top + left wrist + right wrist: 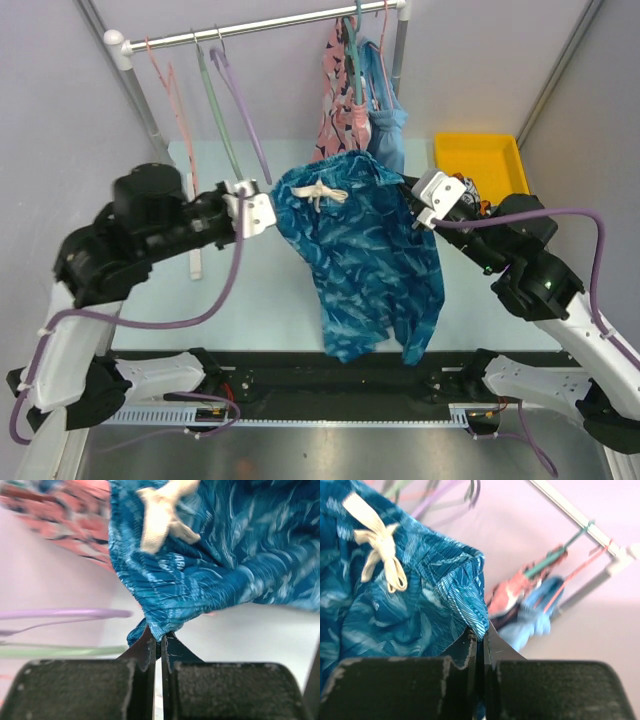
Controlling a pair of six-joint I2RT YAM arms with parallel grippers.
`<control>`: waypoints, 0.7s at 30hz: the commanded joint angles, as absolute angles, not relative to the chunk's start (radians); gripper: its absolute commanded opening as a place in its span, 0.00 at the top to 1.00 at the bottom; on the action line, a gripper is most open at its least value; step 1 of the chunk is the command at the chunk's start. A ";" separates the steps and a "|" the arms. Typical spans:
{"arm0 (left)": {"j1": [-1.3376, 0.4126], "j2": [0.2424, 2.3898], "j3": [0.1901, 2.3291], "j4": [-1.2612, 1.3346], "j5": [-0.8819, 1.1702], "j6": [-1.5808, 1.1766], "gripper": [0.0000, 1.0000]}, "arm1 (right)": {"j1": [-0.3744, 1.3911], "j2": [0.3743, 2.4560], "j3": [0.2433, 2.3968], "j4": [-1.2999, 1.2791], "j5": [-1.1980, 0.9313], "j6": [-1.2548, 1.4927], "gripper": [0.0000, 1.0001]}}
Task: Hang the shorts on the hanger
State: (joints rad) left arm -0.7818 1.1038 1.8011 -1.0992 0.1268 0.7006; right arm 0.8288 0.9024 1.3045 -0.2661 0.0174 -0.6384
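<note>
The blue and teal shorts (360, 250) with a white drawstring (322, 192) hang in the air, stretched by the waistband between both grippers. My left gripper (268, 212) is shut on the waistband's left corner (155, 625). My right gripper (412, 212) is shut on the right corner (477, 625). The lilac hanger (245, 105) hangs by its hook on the rail (260, 28), just behind and left of the shorts. It shows as a blurred lilac bar (65, 614) in the left wrist view.
A pink hanger (168, 90) and a green hanger (215, 100) hang left of the lilac one. A pink patterned garment (338, 95) and a light-blue garment (385, 110) hang at the rail's right. A yellow tray (478, 160) sits at the right.
</note>
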 commanded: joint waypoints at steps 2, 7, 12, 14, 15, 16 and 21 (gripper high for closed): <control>-0.778 1.095 1.942 -1.238 0.046 0.765 1.00 | 0.822 0.902 1.376 -0.266 -0.078 -0.601 1.00; -0.782 1.037 1.699 -1.188 0.086 0.769 1.00 | 0.767 0.856 1.295 -0.431 -0.188 -0.626 1.00; -0.796 1.014 1.369 -1.046 0.023 0.717 1.00 | 0.730 0.808 1.037 -0.462 -0.267 -0.799 1.00; -0.801 1.028 1.238 -0.965 0.002 0.697 1.00 | 0.710 0.811 0.938 -0.439 -0.290 -0.819 1.00; -0.801 1.038 1.201 -0.935 0.002 0.683 1.00 | 0.701 0.822 0.914 -0.439 -0.308 -0.848 1.00; -0.801 1.070 1.146 -0.890 0.002 0.675 1.00 | 0.692 0.850 0.887 -0.416 -0.319 -0.854 1.00; -0.801 1.104 0.982 -0.648 -0.166 0.643 1.00 | 0.571 0.929 0.784 -0.330 -0.454 -0.880 1.00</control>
